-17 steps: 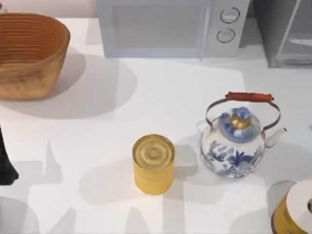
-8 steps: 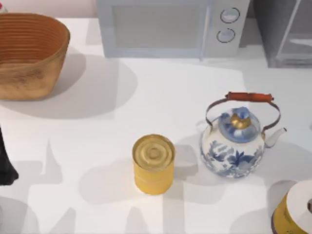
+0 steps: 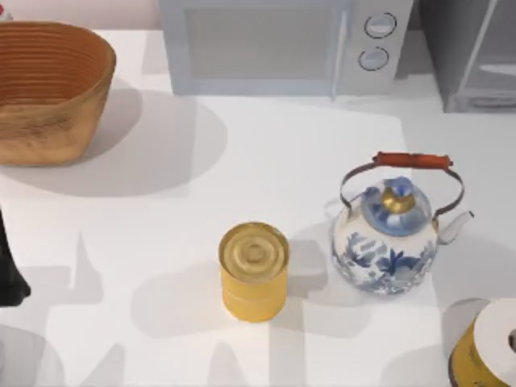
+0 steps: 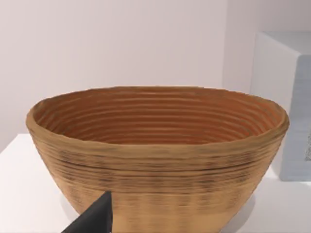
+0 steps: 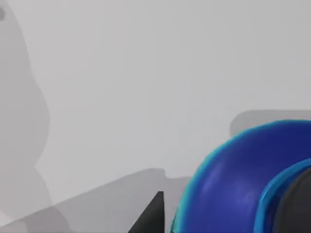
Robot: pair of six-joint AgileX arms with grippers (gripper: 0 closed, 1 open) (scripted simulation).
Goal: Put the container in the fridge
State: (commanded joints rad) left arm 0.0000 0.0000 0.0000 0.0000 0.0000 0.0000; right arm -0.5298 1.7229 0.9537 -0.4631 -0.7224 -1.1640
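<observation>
At frame centre: our yellow container (image 3: 254,272) upright on counter (image 3: 282,153) | fridge (image 3: 476,52) upper right | claw states: cannot tell

The top view is bright and even. The white table (image 3: 242,153) looks very light, almost washed out. Soft grey shadows fall to the left of things: a big round one beside the woven basket (image 3: 48,89), and one left of the yellow can (image 3: 254,272). The blue and white teapot (image 3: 391,238) has a pale shadow around it. Thin pointed shadows lie across the near part of the table. The can's lid shines a little. The left wrist view is softly lit, and the basket (image 4: 155,155) looks clear. In the right wrist view, a blue curved thing (image 5: 243,184) is very close and blurry, with grey shadows on the table behind it.
</observation>
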